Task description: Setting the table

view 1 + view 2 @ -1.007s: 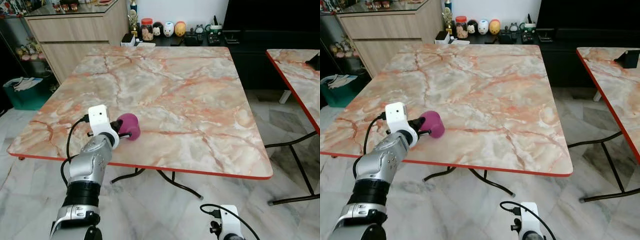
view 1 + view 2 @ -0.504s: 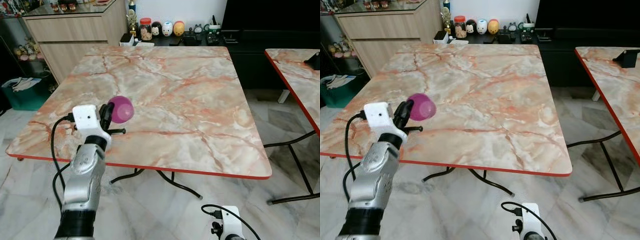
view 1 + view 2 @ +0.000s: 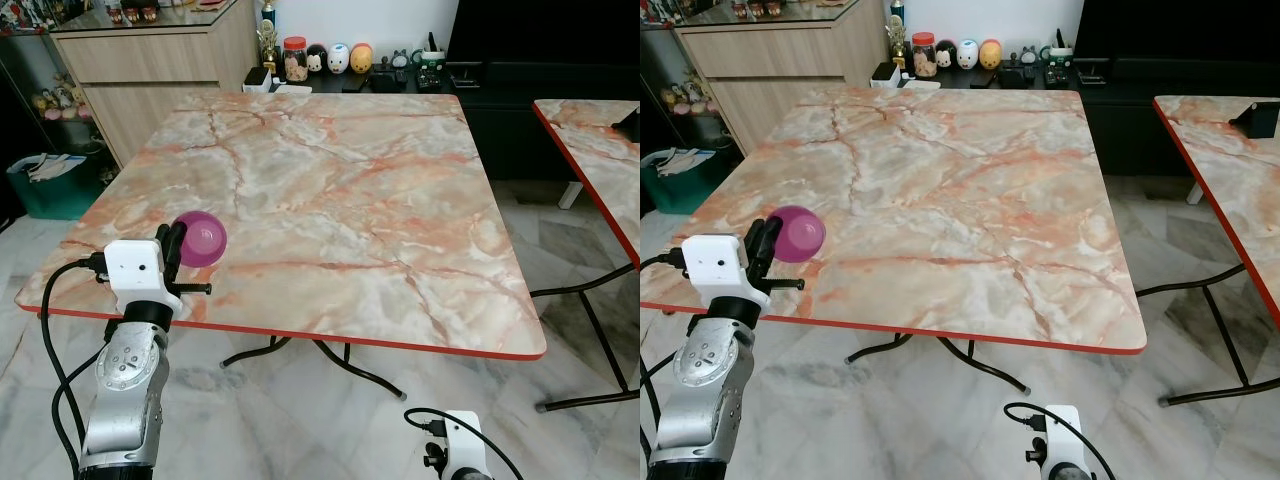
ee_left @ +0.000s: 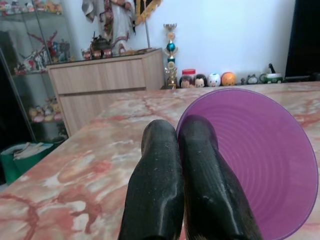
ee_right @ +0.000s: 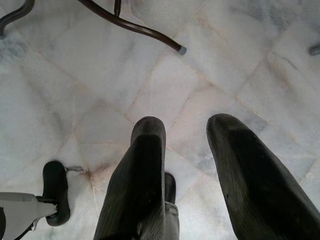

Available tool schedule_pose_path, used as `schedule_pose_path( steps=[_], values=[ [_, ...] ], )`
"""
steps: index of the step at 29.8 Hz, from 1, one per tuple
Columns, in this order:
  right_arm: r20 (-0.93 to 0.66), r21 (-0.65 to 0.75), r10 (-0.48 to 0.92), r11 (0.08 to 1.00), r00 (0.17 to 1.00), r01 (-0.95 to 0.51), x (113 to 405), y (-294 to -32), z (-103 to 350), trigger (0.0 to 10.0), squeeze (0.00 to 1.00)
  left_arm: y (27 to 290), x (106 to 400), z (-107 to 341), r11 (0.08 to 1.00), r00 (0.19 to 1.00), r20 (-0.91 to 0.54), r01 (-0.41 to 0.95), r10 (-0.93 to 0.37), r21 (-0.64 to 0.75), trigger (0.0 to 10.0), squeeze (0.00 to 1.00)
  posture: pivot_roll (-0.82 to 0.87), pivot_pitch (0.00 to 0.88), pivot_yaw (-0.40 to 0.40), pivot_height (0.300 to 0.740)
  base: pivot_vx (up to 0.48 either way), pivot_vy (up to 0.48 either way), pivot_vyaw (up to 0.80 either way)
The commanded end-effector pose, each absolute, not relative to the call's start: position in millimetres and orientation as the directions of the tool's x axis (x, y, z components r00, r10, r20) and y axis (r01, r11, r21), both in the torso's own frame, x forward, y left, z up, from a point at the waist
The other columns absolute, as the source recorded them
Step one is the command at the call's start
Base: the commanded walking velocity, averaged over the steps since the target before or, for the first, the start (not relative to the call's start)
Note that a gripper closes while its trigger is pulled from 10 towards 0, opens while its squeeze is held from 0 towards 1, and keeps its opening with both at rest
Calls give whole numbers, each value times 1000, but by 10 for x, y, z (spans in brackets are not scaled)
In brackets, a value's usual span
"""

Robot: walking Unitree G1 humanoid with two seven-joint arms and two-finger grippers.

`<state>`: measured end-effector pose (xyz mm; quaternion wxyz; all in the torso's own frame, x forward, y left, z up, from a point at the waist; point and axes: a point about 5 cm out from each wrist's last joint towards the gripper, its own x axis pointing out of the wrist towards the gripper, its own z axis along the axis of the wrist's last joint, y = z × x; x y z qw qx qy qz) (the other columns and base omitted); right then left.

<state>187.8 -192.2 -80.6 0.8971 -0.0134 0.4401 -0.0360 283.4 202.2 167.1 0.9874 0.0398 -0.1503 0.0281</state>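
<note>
My left gripper (image 4: 180, 135) is up at the near-left corner of the square orange-veined marble table w/ red edge (image 3: 340, 190). Its two black fingers (image 4: 157, 190) are pressed together on the rim of a small round purple plastic bowl (image 3: 199, 238); one finger sits inside the bowl, the other outside. The bowl is tipped on its side, its opening towards the wrist cam, held above the tabletop near the front-left edge. Its lower rim is clear of the marble.

My right gripper (image 5: 187, 150) hangs low by my side, pointing at the pale marble floor tiles (image 5: 150, 70). Its fingers are spread apart, w/ nothing between them. A curved black metal table leg (image 5: 135, 27) ends on the floor ahead of it.

Surroundings: a light wood cabinet (image 3: 150, 55) stands beyond the table's far-left corner. A row of small round figurines (image 3: 335, 57) & a red-lidded jar (image 3: 293, 58) sit on the dark low unit behind the table. A second marble table (image 3: 595, 150), same pattern, stands to my right. A teal bin (image 3: 50, 185) sits on the floor at far left.
</note>
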Motion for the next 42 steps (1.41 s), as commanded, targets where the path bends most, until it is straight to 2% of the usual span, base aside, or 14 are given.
schedule_pose_path(
  steps=[1, 8, 12, 42],
  values=[
    [-792, -50, -78, 997, 606, 63, 1876, -1923, -808, 10000, 0, 2028, 2807, 1713, 993, 946, 319, -83, 51, 89, 10000, 0, -26, 0, 21, 740, 0, 0, 0],
    [-803, -52, -89, 996, 589, 79, 1862, -1924, -819, 10000, 0, 1992, 2889, 1742, 992, 945, 323, -89, 56, 90, 10000, 0, -35, 0, 22, 740, 0, -46, -74],
    [-802, -50, -86, 996, 591, 76, 1859, -1919, -821, 10000, 0, 1987, 2918, 1764, 992, 943, 328, -92, 60, 83, 10000, 0, -38, 0, 26, 740, 0, -480, -744],
    [-804, -47, -69, 997, 591, 53, 1834, -1900, -834, 10000, 0, 1970, 2951, 1776, 995, 941, 332, -84, 58, 62, 10000, 0, -38, 0, 35, 740, 0, -480, 0]
  ],
)
